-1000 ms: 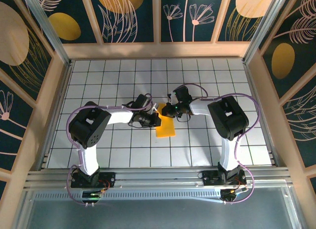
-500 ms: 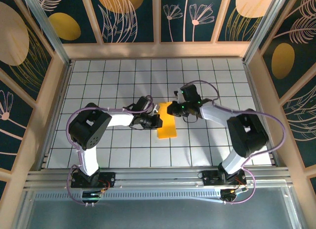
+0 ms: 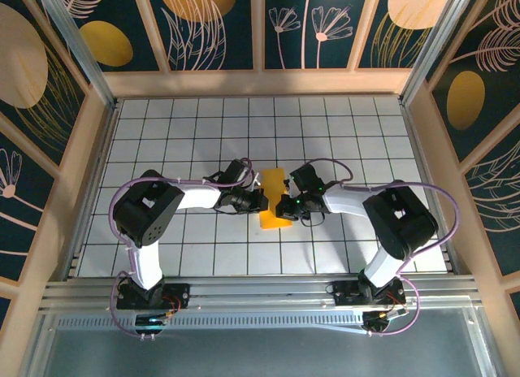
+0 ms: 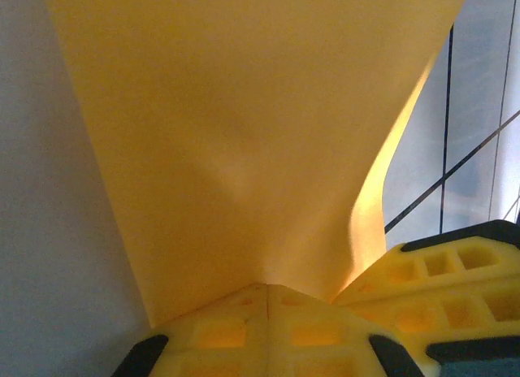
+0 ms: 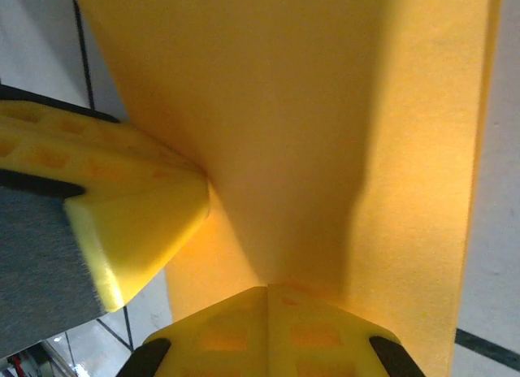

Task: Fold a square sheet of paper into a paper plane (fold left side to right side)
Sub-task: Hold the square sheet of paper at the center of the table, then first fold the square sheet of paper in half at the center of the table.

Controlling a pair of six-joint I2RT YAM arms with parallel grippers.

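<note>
White tiled floor (image 3: 325, 125); dark floral walls (image 3: 219, 36)

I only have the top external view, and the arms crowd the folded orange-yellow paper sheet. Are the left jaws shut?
Observer: Yes; in the left wrist view the left jaws are shut, yellow fingertips meeting at the folded orange-yellow paper sheet.
Operator: And the right jaws?
Observer: Shut too, their fingertips together against the sheet.
Operator: Is the sheet lying flat?
Observer: Probably not fully; in the left wrist view its right-hand edge curves rather than running straight across the tiled table.
</note>
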